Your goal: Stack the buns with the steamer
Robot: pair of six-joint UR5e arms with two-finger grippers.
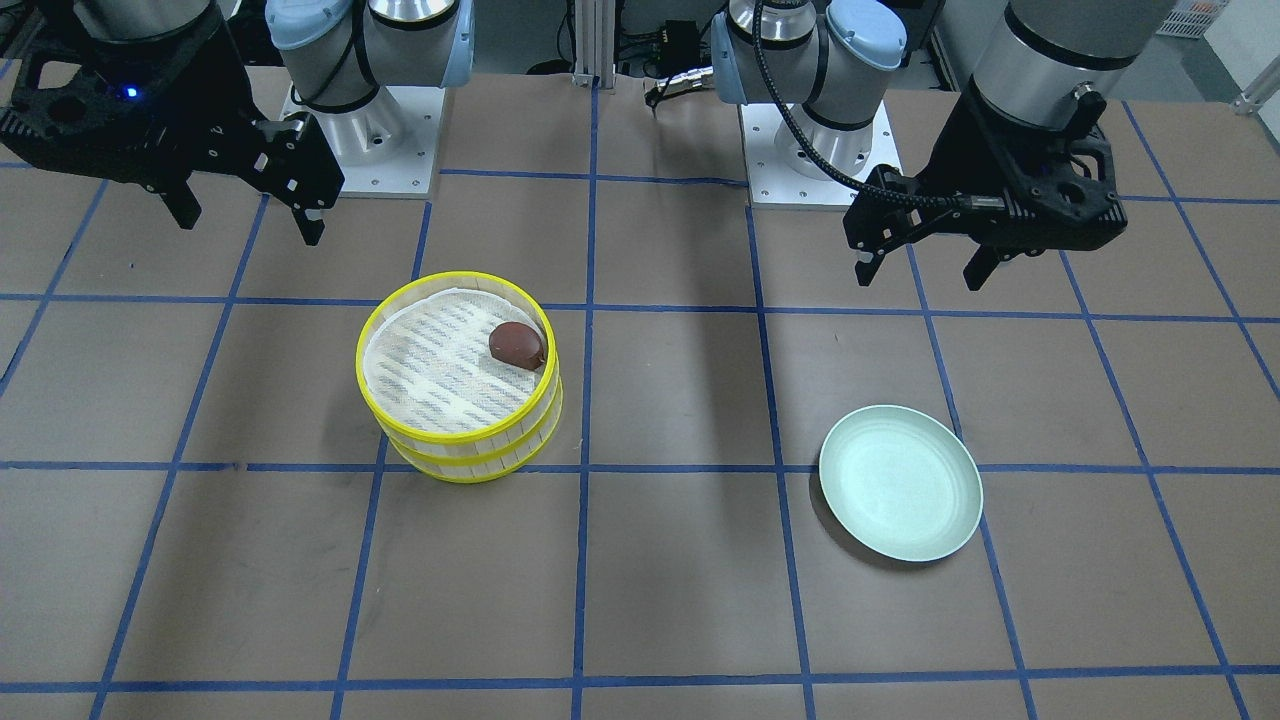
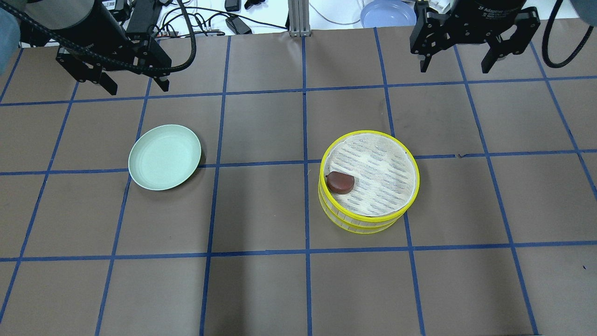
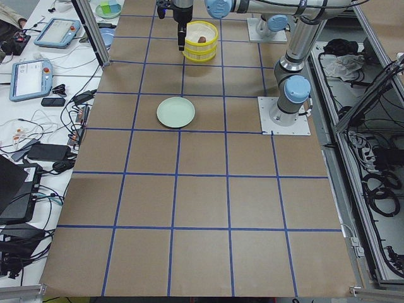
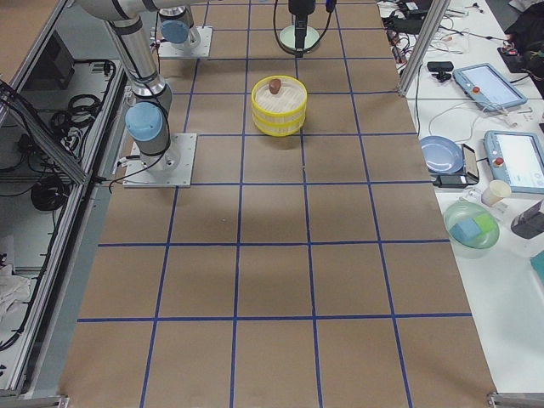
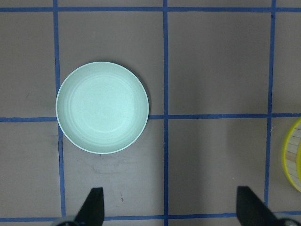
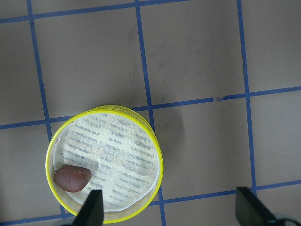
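The dark reddish-brown bun point(image 2: 340, 182) lay on the pale liner in the top tier of the yellow steamer point(image 2: 359, 224), close against the wall on the side toward the green plate point(image 2: 164, 157); no pale cream bun showed in any view, and whether it sat in the lower tier could not be told. Both the left end effector point(image 2: 136, 87) and the right end effector point(image 2: 454, 68) hung released and empty, well above the surface point(image 2: 261, 289). The bun looked small, light and glossy, so probably slippery; its softness could not be judged. A gentle pinch across its shorter width, low on the sides, seemed best, with one finger slipped between bun and wall; the slatted steamer looked light and thin-walled.
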